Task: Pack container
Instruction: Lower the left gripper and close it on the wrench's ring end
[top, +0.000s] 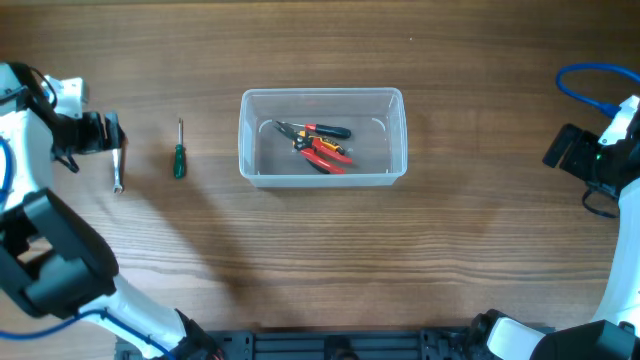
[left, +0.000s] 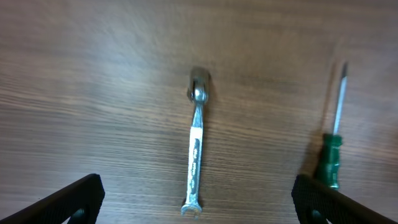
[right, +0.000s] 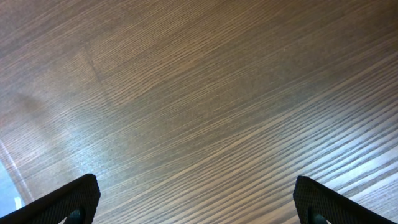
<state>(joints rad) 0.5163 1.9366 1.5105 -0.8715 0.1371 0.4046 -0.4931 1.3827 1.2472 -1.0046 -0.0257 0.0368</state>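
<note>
Wood-grain bench (top: 320, 260), no clutter beyond the tools.

Left end effector (left: 198, 190): fingers spread wide, nothing held. It hovers above the wrench (left: 196, 149), which lies flat and centred in the gap between the fingers, running lengthwise away from the wrist camera. Not in contact as far as I can see.

Screwdriver (left: 329, 162), green handle: just outside one finger of the left end effector, on the side toward the container, roughly parallel to the wrench and apart from it.

Container (top: 320, 94): well apart from both end effectors, about midway between them, upright on the bench. Pliers (top: 322, 148) with red and black handles are already in it; looks like two tools, hard to separate through the plastic.

Right end effector (right: 198, 193): fingers wide apart, empty, over bare bench on the far side of the container from the left one. Parked, by the look of it.

Step in hand, my read: picking the wrench, packing partly done, wrench and screwdriver left.

Next move calls for: a straight descent, fingers closing across the thin shank. Flat metal on wood means the tips must reach bench level or it slips. Then lift, carry over the container rim and release inside.
</note>
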